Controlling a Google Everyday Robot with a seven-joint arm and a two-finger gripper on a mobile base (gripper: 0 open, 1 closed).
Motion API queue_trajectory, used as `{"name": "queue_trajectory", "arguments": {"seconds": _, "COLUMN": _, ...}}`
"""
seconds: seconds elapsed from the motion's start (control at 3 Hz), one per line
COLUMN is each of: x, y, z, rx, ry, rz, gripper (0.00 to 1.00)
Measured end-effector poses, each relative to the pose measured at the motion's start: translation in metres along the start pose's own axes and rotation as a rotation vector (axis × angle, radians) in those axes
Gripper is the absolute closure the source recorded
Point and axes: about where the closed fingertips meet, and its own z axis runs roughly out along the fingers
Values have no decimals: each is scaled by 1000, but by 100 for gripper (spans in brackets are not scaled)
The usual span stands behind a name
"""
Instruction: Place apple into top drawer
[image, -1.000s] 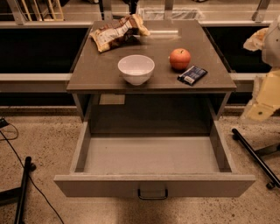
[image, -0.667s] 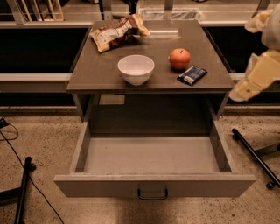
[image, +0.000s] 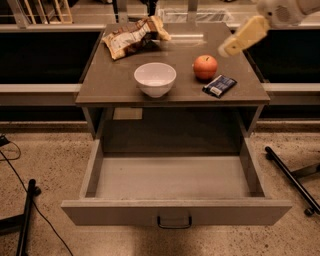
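1. A snack bag (image: 132, 39) lies at the tabletop's (image: 110, 87) far left corner; a white bowl (image: 155, 78) sits near the front edge.
2. The apple (image: 205, 67) rests right of the bowl, untouched, with a dark packet (image: 219, 85) just beside it.
3. The gripper (image: 227, 48) hovers over the right edge near the apple; how its grip stands I cannot tell.
4. The top drawer (image: 175, 212) stands pulled out, seemingly empty: grasp and placing remain.

Robot lab: jaws by table (image: 115, 85), stand legs (image: 290, 180)
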Motion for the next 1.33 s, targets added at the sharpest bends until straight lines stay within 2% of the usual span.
{"name": "queue_trajectory", "arguments": {"seconds": 0.33, "x": 1, "y": -53, "z": 84, "rx": 14, "ry": -48, "rz": 123, "gripper": 0}}
{"name": "queue_trajectory", "arguments": {"seconds": 0.67, "x": 24, "y": -66, "z": 148, "rx": -8, "ry": 12, "rz": 176, "gripper": 0}}
{"name": "queue_trajectory", "arguments": {"seconds": 1.0, "x": 24, "y": -66, "z": 149, "rx": -10, "ry": 13, "rz": 175, "gripper": 0}}
{"name": "queue_trajectory", "arguments": {"seconds": 1.33, "x": 49, "y": -55, "z": 159, "rx": -55, "ry": 1, "rz": 257, "gripper": 0}}
